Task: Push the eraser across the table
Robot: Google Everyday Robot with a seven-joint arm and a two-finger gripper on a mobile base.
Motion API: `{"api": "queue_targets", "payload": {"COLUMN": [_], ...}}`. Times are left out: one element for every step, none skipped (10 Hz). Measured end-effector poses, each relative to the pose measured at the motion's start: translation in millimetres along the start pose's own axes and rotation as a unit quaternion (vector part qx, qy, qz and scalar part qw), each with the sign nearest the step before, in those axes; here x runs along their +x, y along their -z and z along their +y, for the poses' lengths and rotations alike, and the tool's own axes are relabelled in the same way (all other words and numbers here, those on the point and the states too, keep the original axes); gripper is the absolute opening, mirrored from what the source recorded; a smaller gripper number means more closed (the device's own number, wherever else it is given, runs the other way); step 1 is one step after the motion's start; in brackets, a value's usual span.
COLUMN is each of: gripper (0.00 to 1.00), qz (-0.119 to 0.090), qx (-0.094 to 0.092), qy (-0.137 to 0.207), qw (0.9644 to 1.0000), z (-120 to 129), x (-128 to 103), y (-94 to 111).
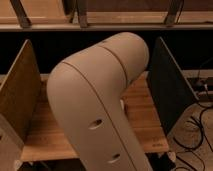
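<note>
One bent arm (95, 100) hides hand and eraser over the table (144, 119).

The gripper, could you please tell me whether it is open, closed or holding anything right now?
Gripper: not in view; the arm blocks much of the table.
</note>
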Motion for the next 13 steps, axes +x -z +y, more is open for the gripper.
{"api": "queue_targets", "payload": {"gripper": [0.00, 0.00, 0.00, 0.00, 0.00, 0.00, 0.00, 0.00, 0.00, 0.00, 0.00, 0.00, 0.00], "qz": [0.010, 0.020, 0.028, 0.033, 0.037, 0.036, 0.026, 0.014, -0.002, -0.019, -0.037, -0.052, -0.069], "qx": [-0.004, -0.009, -0.013, -0.016, -0.019, -0.020, -0.020, -0.018, -0.012, -0.007, -0.004, -0.003, -0.002], "qy": [-0.008, -0.018, -0.027, -0.030, -0.032, -0.032, -0.025, -0.015, 0.002, 0.019, 0.038, 0.053, 0.068], "qw": [0.9999, 0.9996, 0.9992, 0.9989, 0.9986, 0.9986, 0.9991, 0.9996, 0.9999, 0.9996, 0.9986, 0.9972, 0.9953], "z": [-2, -3, -5, -5, -6, -6, -6, -5, -6, -7, -6, -7, -8], "x": [3, 5, 6, 5, 3, -1, -13, -25, -39, -55, -73, -87, -101], "y": [-6, -13, -21, -25, -30, -34, -37, -36, -35, -34, -32, -31, -32]}}
